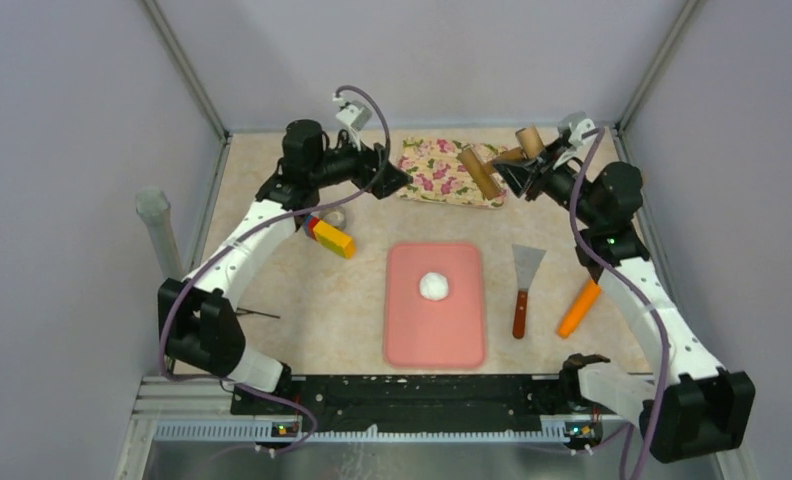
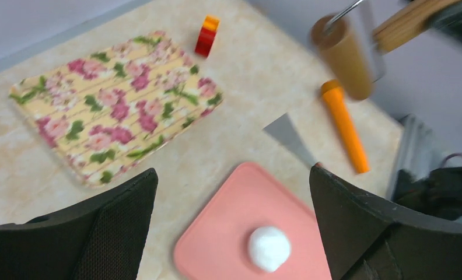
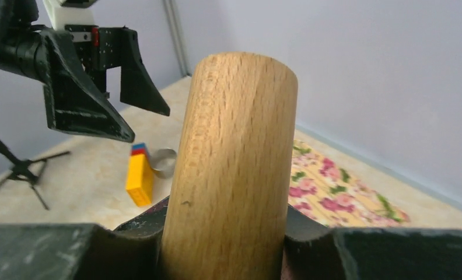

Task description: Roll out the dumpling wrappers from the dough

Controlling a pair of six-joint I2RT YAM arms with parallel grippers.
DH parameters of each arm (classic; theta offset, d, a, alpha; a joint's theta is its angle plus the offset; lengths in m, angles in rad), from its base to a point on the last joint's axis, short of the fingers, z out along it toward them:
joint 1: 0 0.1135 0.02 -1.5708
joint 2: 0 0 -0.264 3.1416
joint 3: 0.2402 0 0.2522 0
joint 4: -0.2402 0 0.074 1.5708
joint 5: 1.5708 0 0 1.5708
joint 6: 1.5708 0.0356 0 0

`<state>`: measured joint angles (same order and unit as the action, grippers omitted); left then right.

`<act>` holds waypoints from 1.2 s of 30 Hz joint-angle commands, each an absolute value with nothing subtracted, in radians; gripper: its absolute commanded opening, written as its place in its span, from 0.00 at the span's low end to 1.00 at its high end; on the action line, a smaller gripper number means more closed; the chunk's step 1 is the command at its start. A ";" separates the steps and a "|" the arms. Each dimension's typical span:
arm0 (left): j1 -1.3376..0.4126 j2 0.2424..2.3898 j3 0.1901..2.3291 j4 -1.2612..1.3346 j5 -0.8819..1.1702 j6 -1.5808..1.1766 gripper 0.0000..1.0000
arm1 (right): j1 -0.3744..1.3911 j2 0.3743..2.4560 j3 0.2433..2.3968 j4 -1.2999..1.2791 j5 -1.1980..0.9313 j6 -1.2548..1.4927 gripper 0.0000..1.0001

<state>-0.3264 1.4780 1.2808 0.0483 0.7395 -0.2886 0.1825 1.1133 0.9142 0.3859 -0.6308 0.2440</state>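
Observation:
The dough [image 1: 433, 286] is a white ball on the pink mat [image 1: 434, 335]; it also shows in the left wrist view [image 2: 269, 248] on the mat [image 2: 234, 224]. No dumpling wrappers are in view. My left gripper [image 1: 390, 178] is open and empty, raised over the table behind the mat's far-left corner; its jaws stand wide apart in its own view [image 2: 233, 172]. My right gripper [image 1: 507, 168] is shut on a wooden rolling pin [image 1: 480, 172], held in the air over the far right of the table. The pin [image 3: 234, 157] fills the middle of the right wrist view.
A floral cloth [image 1: 442, 172] lies at the back. A yellow, red and blue block [image 1: 332, 238] and a silver metal ring [image 1: 334, 217] lie left of the mat. A scraper [image 1: 525, 280] and an orange tool [image 1: 579, 307] lie to its right.

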 commanded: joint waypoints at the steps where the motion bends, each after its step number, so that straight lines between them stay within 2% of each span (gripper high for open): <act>1: -0.403 1.562 1.307 -0.239 0.534 0.126 0.99 | 0.181 0.962 0.909 0.140 -0.505 -0.080 0.00; 7: -0.533 1.713 1.318 -0.288 0.278 0.363 0.99 | 0.146 0.844 0.842 0.153 -0.447 -0.121 0.00; 15: -0.635 1.826 1.322 -0.250 0.038 0.454 0.99 | 0.115 0.823 0.799 0.166 -0.451 -0.130 0.00; 22: -0.680 1.904 1.339 -0.267 0.010 0.485 0.99 | 0.110 0.812 0.783 0.165 -0.450 -0.142 0.00; 32: -0.707 2.071 1.485 -0.245 -0.280 0.423 0.99 | 0.110 0.809 0.770 0.171 -0.456 -0.144 0.00; 36: -0.707 2.133 1.569 -0.242 -0.336 0.421 0.99 | 0.110 0.811 0.766 0.172 -0.456 -0.150 0.00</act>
